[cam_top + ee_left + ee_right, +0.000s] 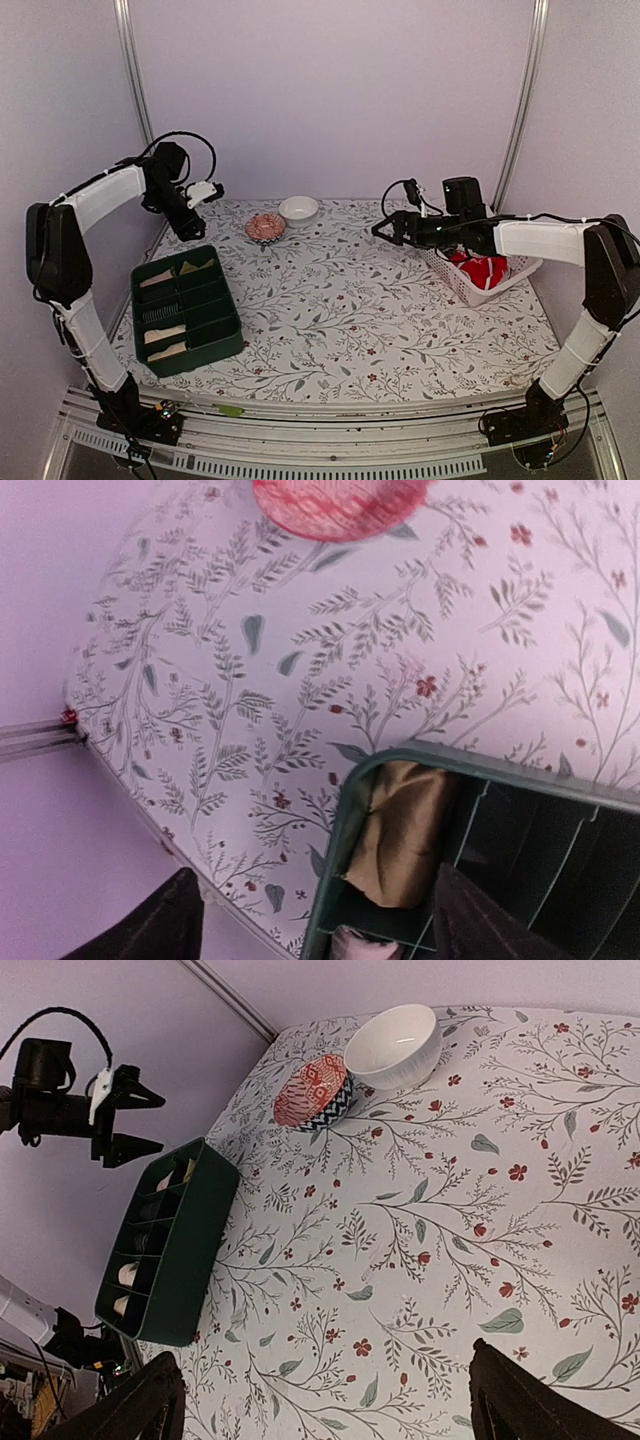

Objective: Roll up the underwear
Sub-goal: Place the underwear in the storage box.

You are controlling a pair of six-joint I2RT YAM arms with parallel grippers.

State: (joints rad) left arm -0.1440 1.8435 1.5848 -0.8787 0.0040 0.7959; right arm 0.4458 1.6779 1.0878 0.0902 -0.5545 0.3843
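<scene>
A dark green divided organizer (186,310) stands at the left of the table, with cream and khaki-tan underwear rolls in its compartments. The left wrist view shows the khaki-tan roll (402,832) in a corner compartment. Bright red underwear (484,269) lies in a white basket (520,272) at the right. My left gripper (212,192) is open and empty, raised above the table behind the organizer. My right gripper (380,229) is open and empty, held above the table left of the basket.
A red patterned bowl (266,227) and a white bowl (299,209) stand at the back of the floral tablecloth (350,300). Both bowls also show in the right wrist view, the patterned bowl (312,1092) left of the white bowl (395,1046).
</scene>
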